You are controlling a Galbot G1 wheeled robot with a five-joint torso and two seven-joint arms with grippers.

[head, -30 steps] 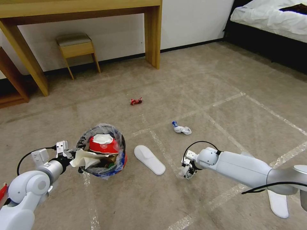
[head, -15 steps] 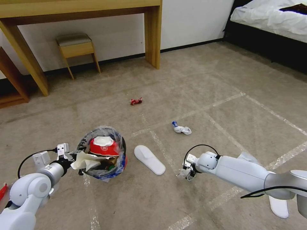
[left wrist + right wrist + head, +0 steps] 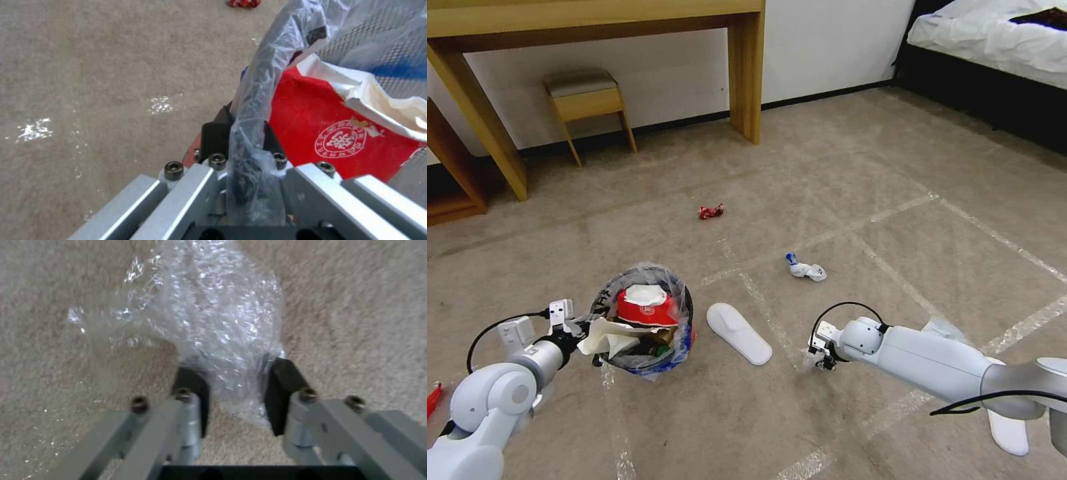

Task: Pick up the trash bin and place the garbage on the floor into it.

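**A:** The left hand is clenched on the grey rim of the small round trash bin, the one with the red base and a clear-and-blue plastic liner, pinching liner and rim together. The bin sits low on the robot's left, already carrying a red carton with a white seal and some crumpled pale paper.

**B:** And the right hand?

**A:** Down at the beige carpet, fingers either side of a crumpled clear plastic wad. Its near end sits between the black pads, and the rest bulges out ahead of them. I'd call that grasping it, though how firm the squeeze is I can't say.

**B:** So what does the next move turn on?

**A:** The bin lies off to the left of that right hand, with a flat white slipper sole on the floor between them, lying at a slant across that gap. My read: the wad has to travel leftward over the slipper to reach the bin's mouth.

**B:** Anything else left on the floor?

**A:** A red crumpled wrapper farther out towards the wooden table, a white-and-blue crumpled tissue ahead of the right hand, and another white sole under the right arm. That tissue is nearer the right arm than the left.
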